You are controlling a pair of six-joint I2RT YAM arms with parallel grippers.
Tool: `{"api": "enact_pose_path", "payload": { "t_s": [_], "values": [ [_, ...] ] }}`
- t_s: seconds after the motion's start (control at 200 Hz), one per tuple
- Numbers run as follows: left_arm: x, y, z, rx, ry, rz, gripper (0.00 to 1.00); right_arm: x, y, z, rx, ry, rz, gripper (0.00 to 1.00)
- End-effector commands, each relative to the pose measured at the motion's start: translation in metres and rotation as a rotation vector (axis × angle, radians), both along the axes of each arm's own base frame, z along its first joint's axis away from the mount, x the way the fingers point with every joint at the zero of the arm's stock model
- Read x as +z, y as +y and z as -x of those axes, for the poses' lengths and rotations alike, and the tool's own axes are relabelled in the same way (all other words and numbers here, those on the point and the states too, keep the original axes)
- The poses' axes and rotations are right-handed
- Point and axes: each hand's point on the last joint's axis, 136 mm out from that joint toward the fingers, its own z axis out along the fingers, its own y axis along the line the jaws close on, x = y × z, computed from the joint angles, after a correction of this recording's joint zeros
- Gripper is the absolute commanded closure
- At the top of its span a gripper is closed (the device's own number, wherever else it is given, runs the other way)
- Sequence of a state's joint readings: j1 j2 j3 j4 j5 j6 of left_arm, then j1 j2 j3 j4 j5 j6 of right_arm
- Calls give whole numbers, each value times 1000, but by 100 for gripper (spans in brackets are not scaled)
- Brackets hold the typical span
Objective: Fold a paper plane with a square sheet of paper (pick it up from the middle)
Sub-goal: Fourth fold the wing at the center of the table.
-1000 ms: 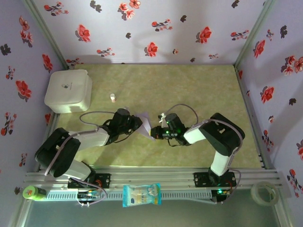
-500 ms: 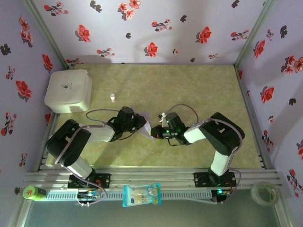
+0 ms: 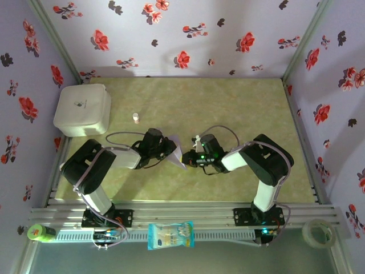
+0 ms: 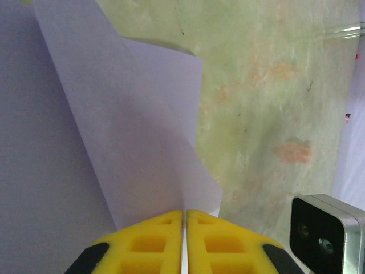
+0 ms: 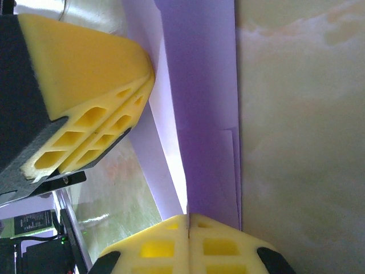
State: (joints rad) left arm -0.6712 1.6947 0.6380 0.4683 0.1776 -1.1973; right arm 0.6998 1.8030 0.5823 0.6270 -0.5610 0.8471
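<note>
- Since a second ago the left arm (image 3: 94, 168) has drawn its elbow in from the left rim toward the middle. The right arm (image 3: 265, 162) has barely shifted.
- Green surface (image 3: 228, 108) carries both arms reaching toward each other near its middle.
- Sheet of paper (image 3: 176, 150), pale lilac and partly folded, stands up off the surface between the two tools.
- Left tool (image 4: 185, 228) is closed with its tips against the raised flap of the sheet, from the left.
- Right tool (image 5: 187, 228) is clamped closed on a folded edge from the right, and the left tool's yellow fingers (image 5: 85, 74) sit near it.
</note>
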Motion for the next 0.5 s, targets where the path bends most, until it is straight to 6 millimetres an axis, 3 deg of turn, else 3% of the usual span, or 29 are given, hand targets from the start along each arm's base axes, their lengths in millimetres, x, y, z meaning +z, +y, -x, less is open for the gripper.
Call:
{"api": "enact_pose_path", "payload": {
  "t_s": [0.0, 0.495],
  "values": [
    [7, -5, -10, -9, -35, 20, 90, -30, -14, 7, -26, 95, 91, 100],
    [-2, -8, -10, -17, -16, 17, 90, -36, -17, 6, -39, 124, 107, 100]
  ]
}}
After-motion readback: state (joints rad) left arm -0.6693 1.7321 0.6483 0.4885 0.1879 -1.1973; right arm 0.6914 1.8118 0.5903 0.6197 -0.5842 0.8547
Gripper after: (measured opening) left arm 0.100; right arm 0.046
